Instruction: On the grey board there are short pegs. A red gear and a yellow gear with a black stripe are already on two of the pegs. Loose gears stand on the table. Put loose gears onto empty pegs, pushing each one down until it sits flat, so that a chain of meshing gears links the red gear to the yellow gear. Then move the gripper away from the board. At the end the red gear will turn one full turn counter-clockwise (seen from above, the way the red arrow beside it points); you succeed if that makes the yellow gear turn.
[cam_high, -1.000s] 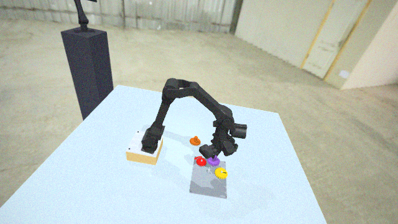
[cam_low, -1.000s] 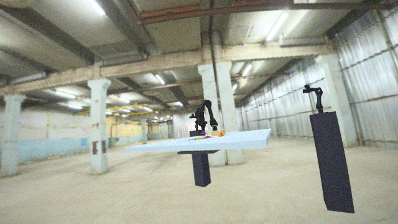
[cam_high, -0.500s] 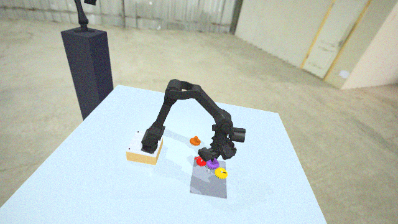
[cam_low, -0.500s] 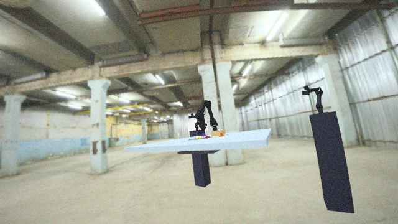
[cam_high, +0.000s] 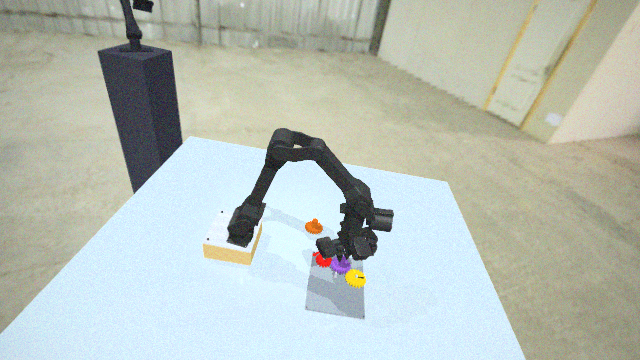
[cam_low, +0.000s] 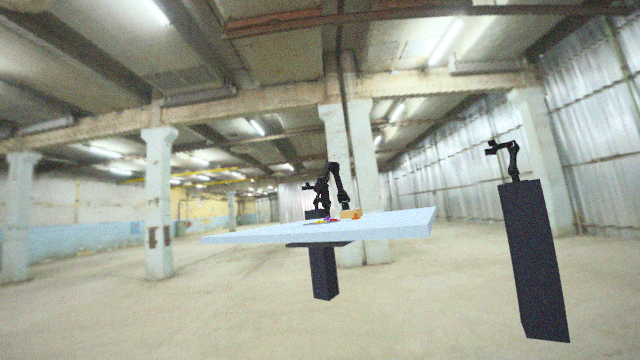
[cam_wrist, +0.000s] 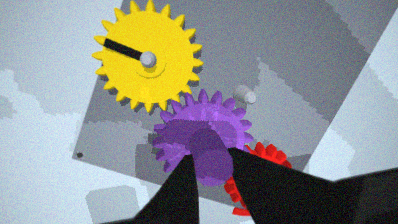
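Grey board (cam_high: 335, 300) (cam_wrist: 300, 65) on tbl (cam_high: 150, 300) (cam_low: 390, 225), warehouse rm.

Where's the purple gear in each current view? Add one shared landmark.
Top: right of centre, below mid-height, purple gear under the pincer.
Exterior: tiny purple patch near centre, at the table's far side.
Wrist: just below centre, between the pincer's fingers.
Landmark: red gear, beside it.

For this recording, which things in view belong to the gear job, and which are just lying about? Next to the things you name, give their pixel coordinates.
Job:
- black gripper (cam_high: 342, 256) (cam_wrist: 210, 159)
- purple toothed gear (cam_high: 341, 266) (cam_wrist: 227, 117)
- red gear (cam_high: 323, 260) (cam_wrist: 270, 154)
- black-striped yellow gear (cam_high: 355, 278) (cam_wrist: 150, 82)
- grey board (cam_high: 345, 305) (cam_wrist: 290, 35)
- loose orange gear (cam_high: 314, 227) (cam_low: 356, 216)

Bystanders:
- dark pedestal (cam_high: 145, 105) (cam_low: 535, 260)
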